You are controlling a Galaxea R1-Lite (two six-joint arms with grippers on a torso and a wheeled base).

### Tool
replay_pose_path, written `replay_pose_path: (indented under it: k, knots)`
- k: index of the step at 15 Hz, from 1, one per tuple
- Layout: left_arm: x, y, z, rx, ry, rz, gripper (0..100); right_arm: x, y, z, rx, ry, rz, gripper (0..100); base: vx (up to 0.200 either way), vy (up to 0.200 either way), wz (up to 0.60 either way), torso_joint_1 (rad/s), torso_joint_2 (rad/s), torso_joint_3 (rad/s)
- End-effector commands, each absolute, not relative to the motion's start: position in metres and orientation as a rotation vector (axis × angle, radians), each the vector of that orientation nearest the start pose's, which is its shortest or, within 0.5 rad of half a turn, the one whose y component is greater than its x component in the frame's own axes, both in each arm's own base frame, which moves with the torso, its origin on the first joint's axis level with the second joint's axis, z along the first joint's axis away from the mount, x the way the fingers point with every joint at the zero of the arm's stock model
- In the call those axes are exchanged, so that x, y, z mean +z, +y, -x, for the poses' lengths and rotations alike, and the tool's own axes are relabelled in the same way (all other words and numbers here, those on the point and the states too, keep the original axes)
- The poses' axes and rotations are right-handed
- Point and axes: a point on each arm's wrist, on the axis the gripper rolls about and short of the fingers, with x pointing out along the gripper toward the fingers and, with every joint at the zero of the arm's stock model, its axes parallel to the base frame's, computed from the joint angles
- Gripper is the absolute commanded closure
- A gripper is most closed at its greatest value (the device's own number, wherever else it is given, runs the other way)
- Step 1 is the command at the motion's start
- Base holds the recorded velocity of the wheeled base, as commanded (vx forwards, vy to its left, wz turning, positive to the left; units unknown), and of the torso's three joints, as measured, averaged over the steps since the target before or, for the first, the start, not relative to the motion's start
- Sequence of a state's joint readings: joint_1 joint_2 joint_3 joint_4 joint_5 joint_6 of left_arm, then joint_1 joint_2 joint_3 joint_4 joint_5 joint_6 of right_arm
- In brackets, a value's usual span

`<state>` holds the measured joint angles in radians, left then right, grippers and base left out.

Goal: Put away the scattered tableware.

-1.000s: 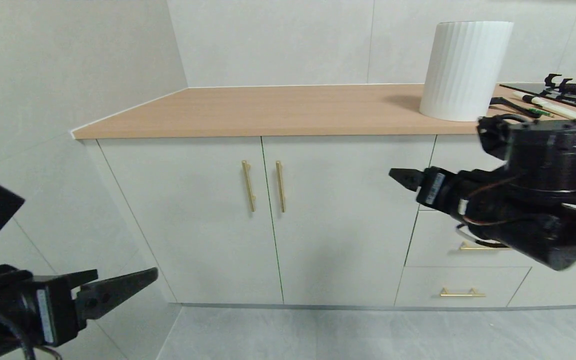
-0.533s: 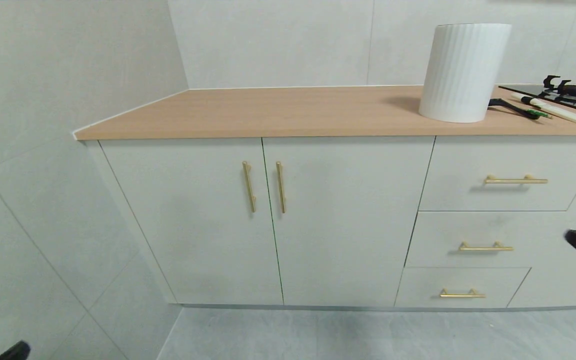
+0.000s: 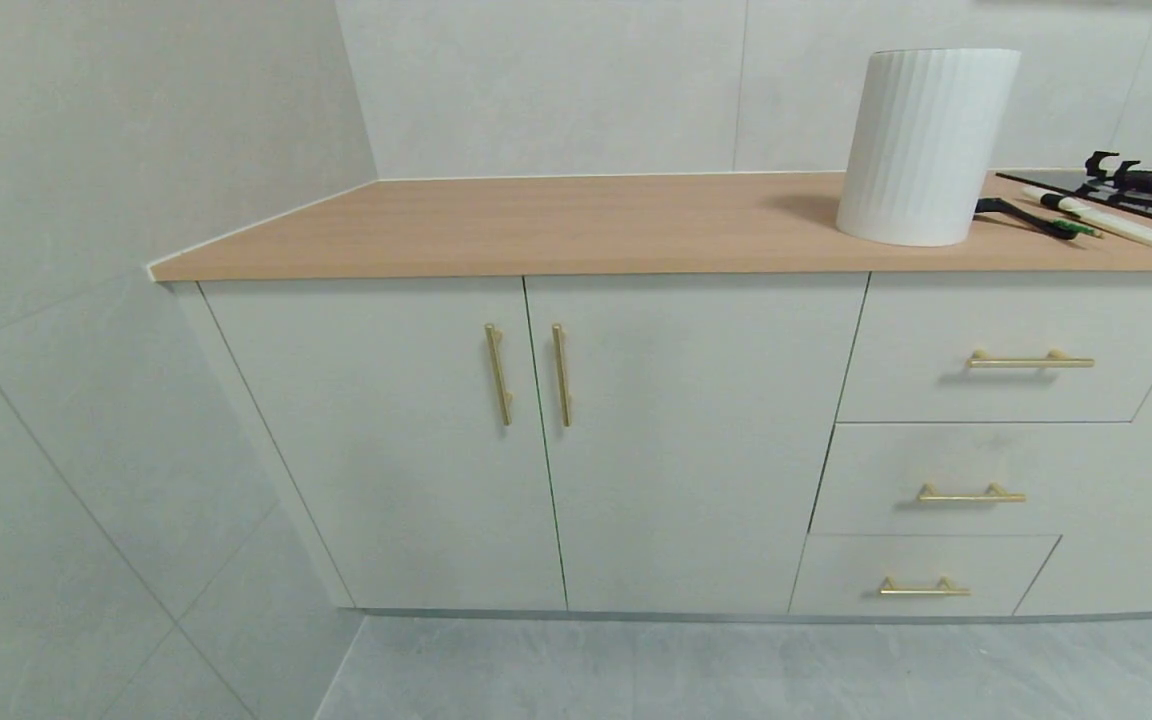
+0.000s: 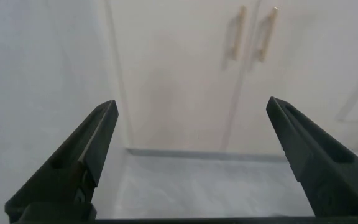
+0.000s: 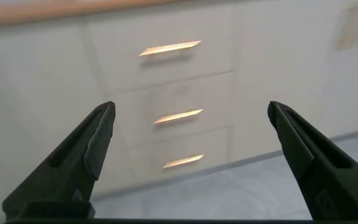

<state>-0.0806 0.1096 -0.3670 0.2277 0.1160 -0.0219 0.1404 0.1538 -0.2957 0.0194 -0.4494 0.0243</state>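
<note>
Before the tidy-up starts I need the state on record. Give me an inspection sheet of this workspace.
Surface: light wooden countertop over white cabinets.
Job's things: black-handled utensil with a green end and long cream-coloured utensil lie on the countertop, right of the tall white ribbed cylindrical container.
Clutter: nothing seen.
End effectors: left end effector open, empty, facing the white double cabinet doors; right end effector open, empty, facing the three white drawers with gold bar handles.
Cables: nothing seen.
Surroundings: black gas hob grate at the countertop's right end; pale tiled wall; grey tiled floor.
</note>
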Motion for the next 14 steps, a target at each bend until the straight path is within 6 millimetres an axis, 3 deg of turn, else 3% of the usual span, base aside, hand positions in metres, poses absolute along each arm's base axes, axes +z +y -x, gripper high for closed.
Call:
replay_pose_path:
  k: [1, 4, 7, 9, 14]
  knots:
    - [0.144, 0.002, 0.059, 0.094, -0.104, -0.028, 0, 0.145, -0.01, 0.046, -0.428, -0.192, -0.06, 0, 0.0, 0.0, 0.0, 0.0, 0.0, 0.0]
    - [0.128, 0.002, 0.051, 0.121, -0.071, -0.068, 0, 0.125, -0.008, 0.042, -0.41, -0.197, -0.025, 0, 0.0, 0.0, 0.0, 0.0, 0.0, 0.0]
    - [0.098, 0.002, 0.032, 0.116, -0.034, -0.076, 0, 0.093, -0.003, 0.024, -0.169, -0.166, 0.001, 0, 0.0, 0.0, 0.0, 0.0, 0.0, 0.0]
    - [0.082, 0.002, 0.023, 0.112, -0.061, -0.082, 0, 0.088, -0.002, 0.024, -0.088, -0.119, -0.001, 0, 0.0, 0.0, 0.0, 0.0, 0.0, 0.0]
    - [0.077, 0.0, 0.023, -0.01, -0.013, -0.077, 0, 0.075, 0.0, 0.023, -0.017, 0.006, 0.006, 0, 0.0, 0.0, 0.0, 0.0, 0.0, 0.0]
